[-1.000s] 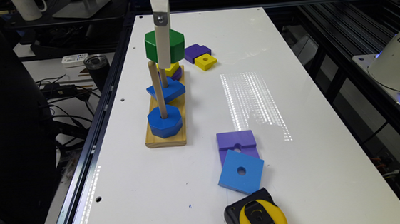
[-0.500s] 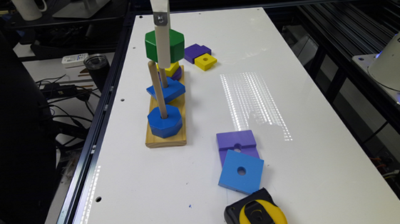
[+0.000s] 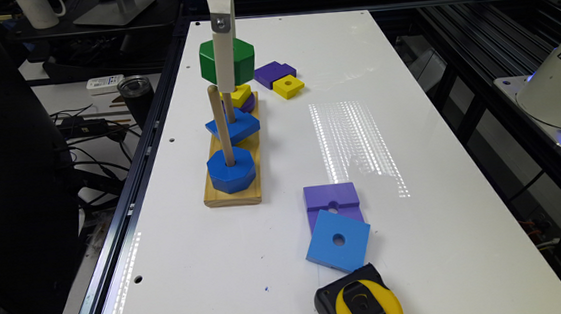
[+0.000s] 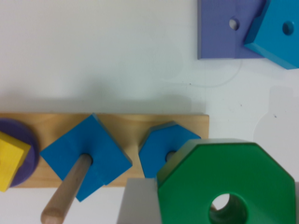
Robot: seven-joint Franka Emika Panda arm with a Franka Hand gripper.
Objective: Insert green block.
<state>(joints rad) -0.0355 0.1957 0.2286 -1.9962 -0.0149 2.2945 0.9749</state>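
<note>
green block (image 3: 240, 60): held in the air above the wooden peg board, over the pegs' tops, not on any peg. Flat octagon faces level, centre hole axis vertical; a disc shape, no clear long axis.
green block, wrist view (image 4: 233, 182): top face and round hole seen from above, covering part of the blue octagonal block.
pincer (image 3: 227, 76): closed on the green block; a white finger (image 3: 225, 46) crosses its front face in the exterior view, a grey-white finger (image 4: 138, 203) presses its side in the wrist view.
peg board (image 3: 223, 194): wooden base on the white desk (image 3: 406, 92), upright wooden pegs (image 3: 220, 126).
blue octagonal block (image 3: 230, 170): on the near peg, down on the base.
blue square block (image 3: 234, 125): on the middle peg.
yellow square on purple disc (image 3: 241, 96): far end of the base.
exterior view extras: tape measure (image 3: 360, 306) at the near desk edge, loose yellow block (image 3: 288, 86) touching a purple block (image 3: 274, 73) beyond the board.
both views: loose purple block (image 3: 331, 198) partly under a light blue square (image 3: 338, 240).
</note>
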